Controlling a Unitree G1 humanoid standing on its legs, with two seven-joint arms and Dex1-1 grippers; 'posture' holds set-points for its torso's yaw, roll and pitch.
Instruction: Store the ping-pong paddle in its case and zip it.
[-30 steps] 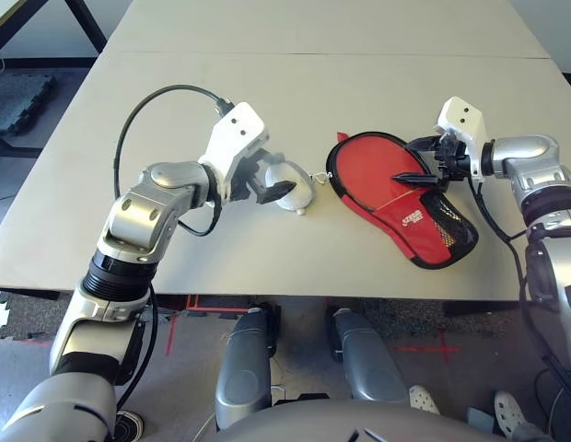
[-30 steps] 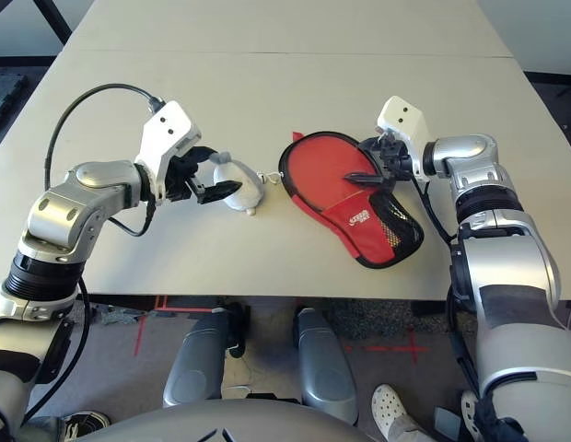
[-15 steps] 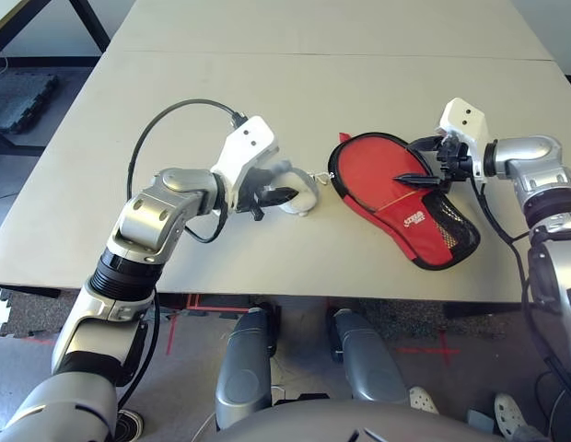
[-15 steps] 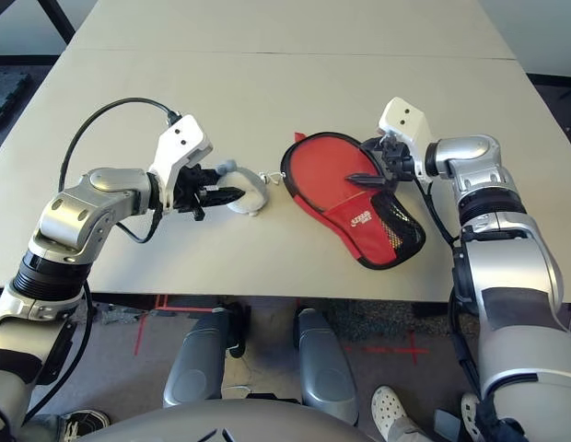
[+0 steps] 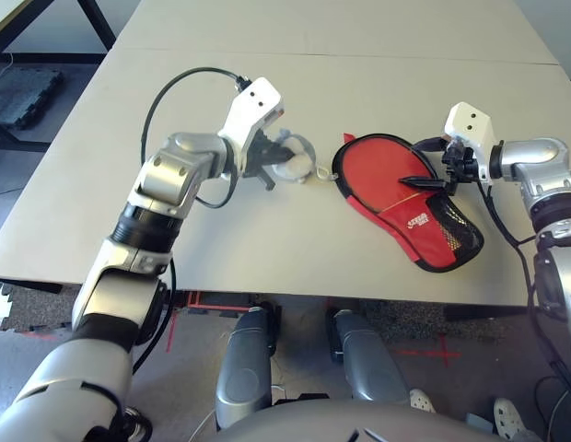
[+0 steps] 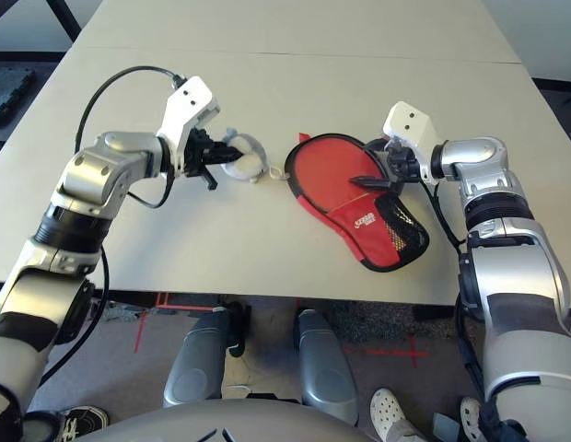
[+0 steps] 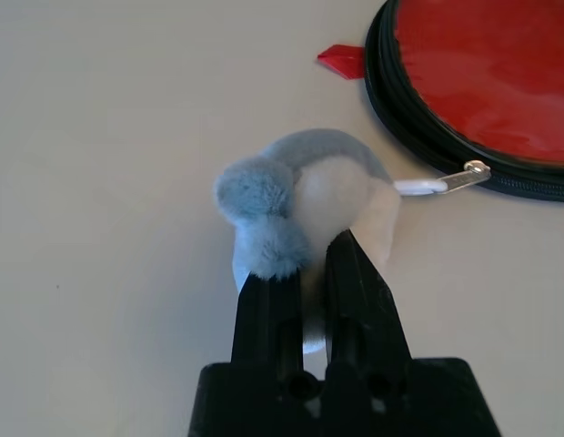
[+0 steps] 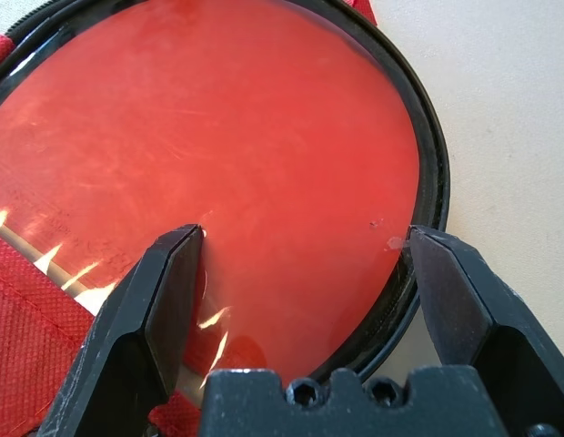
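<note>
Case (image 5: 424,235) flat on surface (image 5: 239,258), toward robot's right, rounded end with glossy red face, mesh end nearer robot. Whether paddle is inside, cannot tell for sure. Left gripper (image 7: 305,258) narrow, pinching plush ball (image 7: 332,187) joined to zipper pull (image 7: 466,177) at case rim. Right gripper (image 8: 307,231) wide, fingers spread across case's edge, holding nothing.

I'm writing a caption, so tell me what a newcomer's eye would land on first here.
Probably the big red case, lying flat on the pale table with its black zipper rim, the right pincer spread open over its edge. Next, the fluffy white and blue-grey plush ball beside it, tied to the zipper pull, with the left pincer shut on it.
</note>
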